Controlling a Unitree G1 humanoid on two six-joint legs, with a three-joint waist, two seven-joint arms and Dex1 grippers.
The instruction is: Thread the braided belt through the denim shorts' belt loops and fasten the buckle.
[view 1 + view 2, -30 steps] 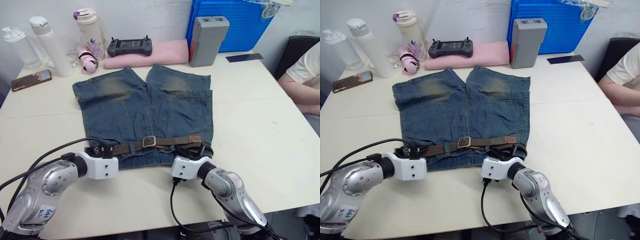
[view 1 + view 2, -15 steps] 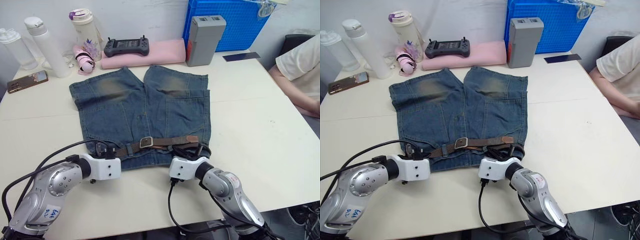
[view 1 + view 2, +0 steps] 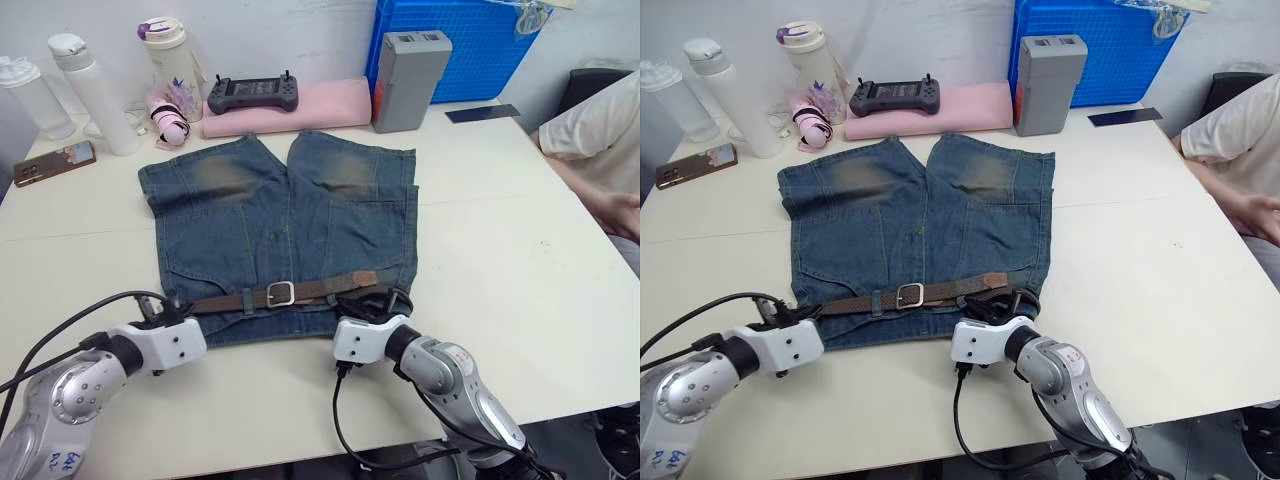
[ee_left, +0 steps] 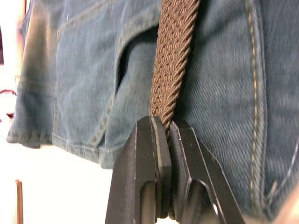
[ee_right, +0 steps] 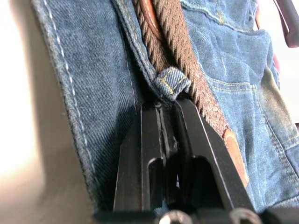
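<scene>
Left gripper [image 4: 161, 128] is pinched on the belt [image 3: 310, 293], right gripper [image 5: 163, 109] on a loop [image 5: 172, 82]; buckle [image 3: 281, 293] looks fastened, so release is called for.

The braided belt [image 4: 174, 60] runs off the picture's edge in the left wrist view, and its end disappears between the left gripper's [image 4: 164, 128] closed fingers. Beside the belt loop [image 5: 172, 84], the right gripper [image 5: 164, 112] hides the denim shorts' [image 5: 88, 79] waistband. Whether the buckle's [image 3: 281, 293] prong is engaged is too small to tell.
</scene>
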